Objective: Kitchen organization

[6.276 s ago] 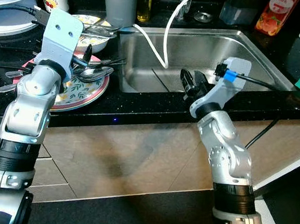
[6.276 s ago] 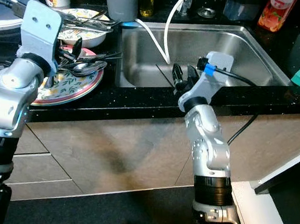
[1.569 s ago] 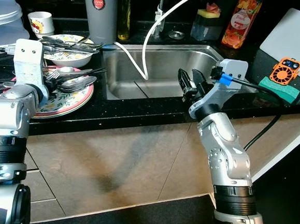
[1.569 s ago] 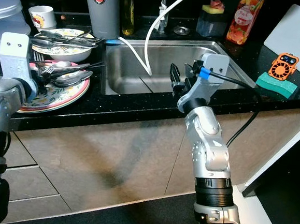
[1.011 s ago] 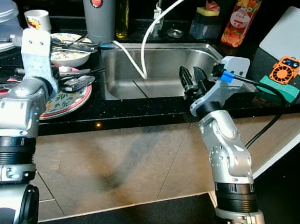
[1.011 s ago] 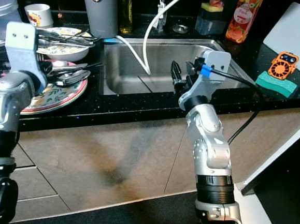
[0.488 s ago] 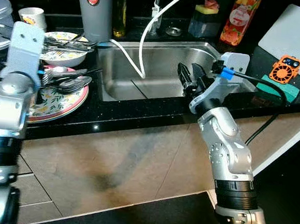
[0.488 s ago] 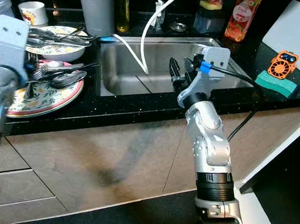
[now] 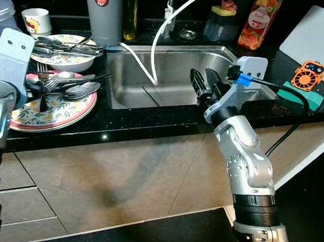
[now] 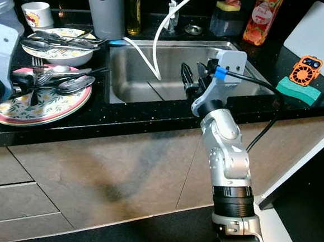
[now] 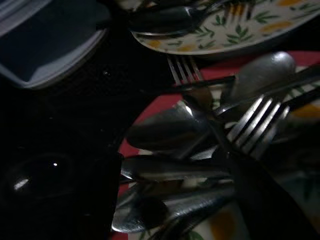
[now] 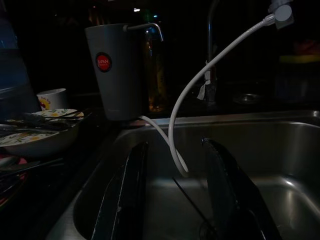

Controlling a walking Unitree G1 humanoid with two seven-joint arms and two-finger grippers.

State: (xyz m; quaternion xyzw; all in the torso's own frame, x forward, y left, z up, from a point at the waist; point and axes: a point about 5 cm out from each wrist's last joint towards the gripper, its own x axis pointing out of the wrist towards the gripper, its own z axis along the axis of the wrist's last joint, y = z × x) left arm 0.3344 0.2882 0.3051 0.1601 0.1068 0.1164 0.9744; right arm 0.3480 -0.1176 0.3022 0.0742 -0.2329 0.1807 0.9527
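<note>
Overhead, right gripper (image 9: 203,86) hovers over the sink (image 9: 171,71) front rim, basin open beneath; cutlery (image 9: 64,85) heaped on the plate (image 9: 56,110) near the counter edge. Left wrist: spoons and forks (image 11: 250,125) just ahead, left gripper's jaw state unclear. Right wrist: fingers (image 12: 125,200) spread wide, hose (image 12: 180,130) hanging between them.

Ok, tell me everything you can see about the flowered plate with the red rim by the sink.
The flowered plate is round and shallow, looks ceramic, with a red rim and a cream face printed with green leaves and orange blooms. It lies flat on the black speckled counter, left of the steel sink, in front of a similarly patterned bowl. A loose pile of metal spoons and forks lies across it, some handles overhanging the rim. The left gripper hovers over that cutlery.
</note>
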